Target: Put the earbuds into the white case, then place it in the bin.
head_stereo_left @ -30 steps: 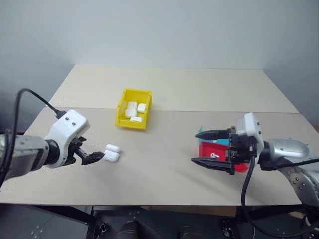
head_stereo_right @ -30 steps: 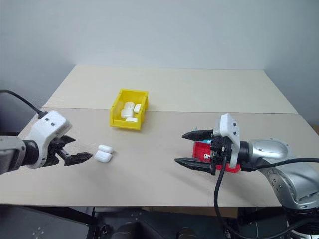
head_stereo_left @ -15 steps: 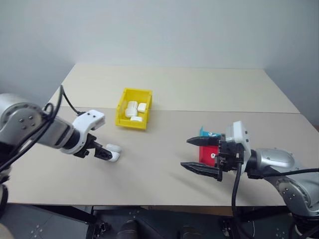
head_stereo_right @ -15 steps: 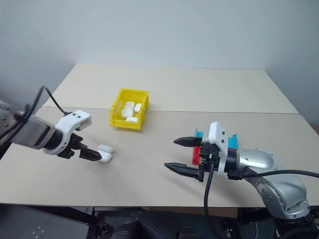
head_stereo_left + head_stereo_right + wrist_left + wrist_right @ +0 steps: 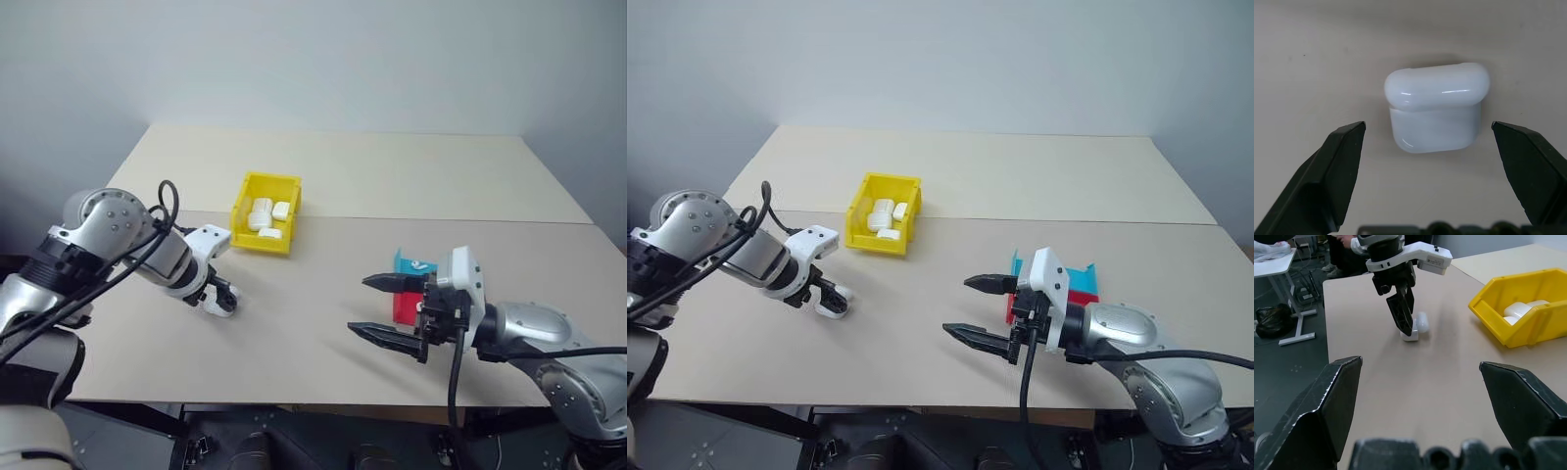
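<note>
Left wrist view puts us right over the white case (image 5: 1436,105), lying on the bare table (image 5: 1312,58) with its lid flipped back on the hinge, and the two black fingers (image 5: 1337,166) stand spread wide on either side of it, not touching. From the head, the left gripper (image 5: 221,297) hangs just above that case (image 5: 224,305), pointing steeply down, a short way in front of the yellow bin (image 5: 265,227), which already has several white cases (image 5: 263,214) lying in it. Over on the other side the right gripper (image 5: 390,307) is spread wide too, level and empty, just in front of the red tray (image 5: 403,305) and the teal tray (image 5: 413,264); I can't make out the earbuds from here. Now, how will this case behave? It looks like hard glossy plastic, light and rounded, so I'd judge it slippery and quick to skid or spin on that smooth tabletop if one finger arrives before the other. The open lid looks like the weak spot: squeeze across the hinge and it may snap shut or twist. The best hold, to my eye, is across the flat faces of the lower body, below the lid, square and centred, with gentle pressure, leaving the opening clear for the earbuds.
</note>
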Robot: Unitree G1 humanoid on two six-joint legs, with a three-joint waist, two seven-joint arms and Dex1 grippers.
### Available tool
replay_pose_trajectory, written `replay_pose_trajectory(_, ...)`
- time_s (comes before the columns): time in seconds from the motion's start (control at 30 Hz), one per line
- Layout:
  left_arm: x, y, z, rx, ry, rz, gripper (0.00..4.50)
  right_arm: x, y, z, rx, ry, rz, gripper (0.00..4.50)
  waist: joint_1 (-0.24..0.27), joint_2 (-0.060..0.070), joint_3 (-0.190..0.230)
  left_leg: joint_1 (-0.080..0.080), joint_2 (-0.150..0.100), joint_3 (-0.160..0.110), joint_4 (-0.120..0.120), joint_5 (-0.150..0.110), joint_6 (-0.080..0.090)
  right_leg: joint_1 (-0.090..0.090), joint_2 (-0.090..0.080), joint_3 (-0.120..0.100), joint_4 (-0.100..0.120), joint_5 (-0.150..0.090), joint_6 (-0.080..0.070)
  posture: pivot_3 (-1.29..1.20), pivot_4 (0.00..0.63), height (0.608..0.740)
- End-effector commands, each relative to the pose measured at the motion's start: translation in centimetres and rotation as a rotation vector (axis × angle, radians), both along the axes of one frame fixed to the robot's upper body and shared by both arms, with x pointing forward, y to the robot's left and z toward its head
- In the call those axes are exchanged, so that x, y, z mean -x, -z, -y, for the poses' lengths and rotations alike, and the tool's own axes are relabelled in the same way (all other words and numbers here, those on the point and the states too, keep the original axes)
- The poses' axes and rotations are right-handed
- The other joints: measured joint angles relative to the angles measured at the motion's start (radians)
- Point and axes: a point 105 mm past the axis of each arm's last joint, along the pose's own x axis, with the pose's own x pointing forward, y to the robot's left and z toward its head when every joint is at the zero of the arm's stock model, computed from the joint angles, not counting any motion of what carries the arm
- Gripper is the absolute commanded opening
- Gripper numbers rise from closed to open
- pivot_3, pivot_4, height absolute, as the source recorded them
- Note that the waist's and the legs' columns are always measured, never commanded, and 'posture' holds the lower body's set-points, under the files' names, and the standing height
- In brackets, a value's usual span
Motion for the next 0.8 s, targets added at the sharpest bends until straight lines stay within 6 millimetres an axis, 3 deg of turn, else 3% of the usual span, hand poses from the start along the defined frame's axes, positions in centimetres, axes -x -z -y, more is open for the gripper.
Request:
replay_pose_trajectory(0.03, -0.5, -0.2, 0.5, 0.005, -0.014, 0.019, 4.50, 0.7, -0.8, -0.3, -0.022, -0.018, 0.044, 4.46, 0.002, 0.000, 0.000, 0.000, 0.000, 0.000, 0.000, 0.000, 0.000, 0.000, 0.000, 0.000, 0.000, 0.000, 0.000, 0.00, 0.150, 0.740)
replay_pose_trajectory(0.43, -1.1, 1.7, 0.4, -0.047, -0.090, -0.008, 4.50, 0.8, -0.8, -0.3, -0.021, -0.006, 0.047, 4.46, 0.003, 0.000, 0.000, 0.000, -0.001, -0.001, 0.001, 0.001, -0.001, 0.001, 0.000, -0.001, 0.001, 0.000, 0.000, 0.00, 0.150, 0.740)
replay_pose_trajectory(0.53, -1.3, 1.6, 0.2, -0.045, -0.108, -0.001, 3.95, 0.8, -0.8, -0.3, -0.022, -0.003, 0.045, 4.50, 0.003, 0.000, 0.000, 0.001, -0.001, -0.001, 0.001, 0.001, -0.001, 0.001, 0.000, -0.001, 0.001, 0.000, 0.000, 0.00, 0.150, 0.740)
replay_pose_trajectory(0.67, -1.1, 1.2, -0.5, -0.047, -0.121, 0.007, 2.81, 0.9, -0.8, -0.1, -0.022, 0.000, 0.043, 4.50, 0.003, 0.000, 0.000, 0.001, -0.001, -0.001, 0.001, 0.001, -0.001, 0.002, -0.001, -0.001, 0.001, 0.000, 0.000, 0.00, 0.150, 0.740)
replay_pose_trajectory(0.8, -0.4, 0.7, -1.6, -0.037, -0.128, 0.020, 2.80, 0.7, -0.8, -0.1, -0.023, -0.005, 0.041, 4.50, -0.009, 0.000, 0.000, 0.001, -0.001, -0.001, 0.000, 0.001, -0.001, 0.001, -0.001, 0.000, 0.001, 0.000, 0.000, 0.00, 0.150, 0.740)
